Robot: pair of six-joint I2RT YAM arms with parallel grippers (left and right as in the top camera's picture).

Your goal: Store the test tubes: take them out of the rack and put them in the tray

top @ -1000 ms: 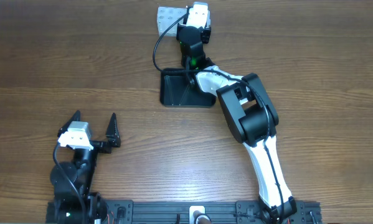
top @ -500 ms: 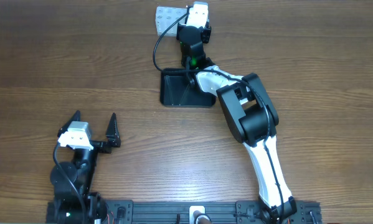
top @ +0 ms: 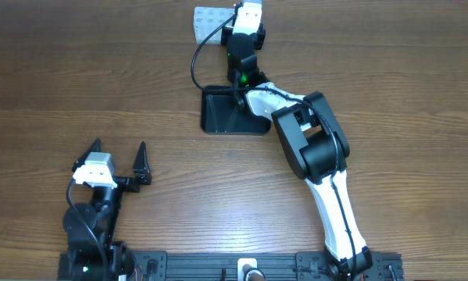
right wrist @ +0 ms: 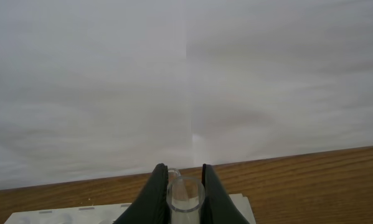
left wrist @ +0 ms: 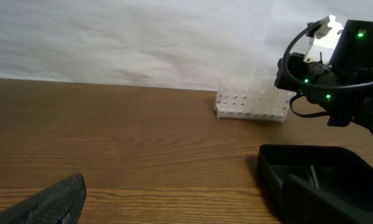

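One light, slick, likely brittle test tube (right wrist: 185, 200) is pinched near its rim by the right gripper (right wrist: 183, 180) above the rack (top: 208, 19).

Right arm (top: 312, 140) stretched far, fingers (right wrist: 156, 190) clamped; left fingers (top: 143, 164) spread wide.

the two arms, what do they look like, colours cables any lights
The left arm is all black with a white block at the wrist; the left gripper has two black pointed fingers. The right arm mixes chunky black joints with white links, and carries a looping black cable and a green light. The right gripper has dark curved fingers.
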